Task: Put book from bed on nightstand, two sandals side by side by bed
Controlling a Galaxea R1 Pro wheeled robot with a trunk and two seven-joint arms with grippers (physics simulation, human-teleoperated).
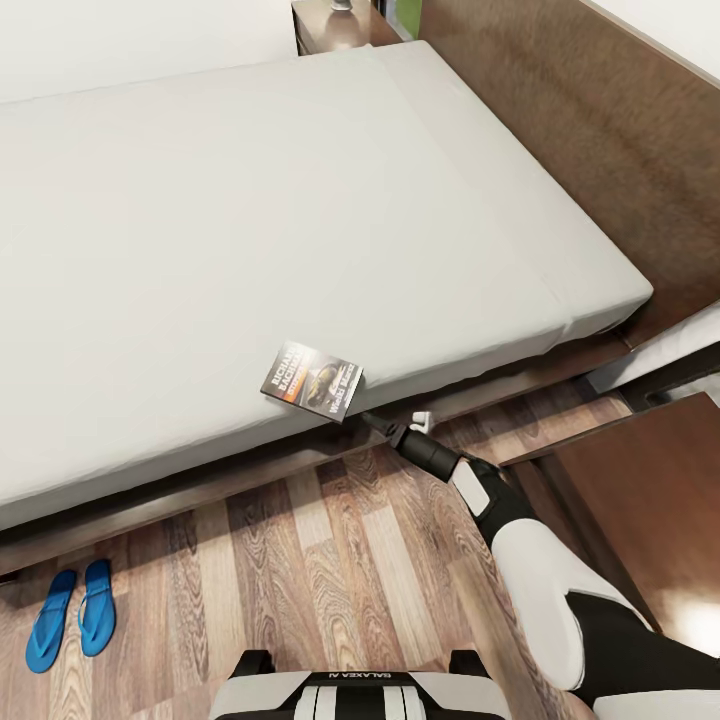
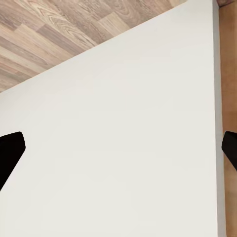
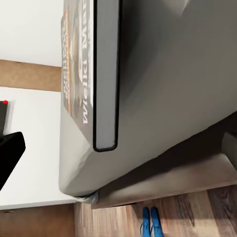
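Right gripper sits at the near corner of the book, at the mattress edge at centre frame — whether it grips or merely touches, I cannot tell from the head view. My right wrist camera adds the book's grey page edge close up, with its fingertips spread at the frame's sides. Left fingers also stand wide over a white surface. My right arm reaches up-left from lower right. Both blue sandals lie side by side on the plank floor, lower left, just beside the bed.
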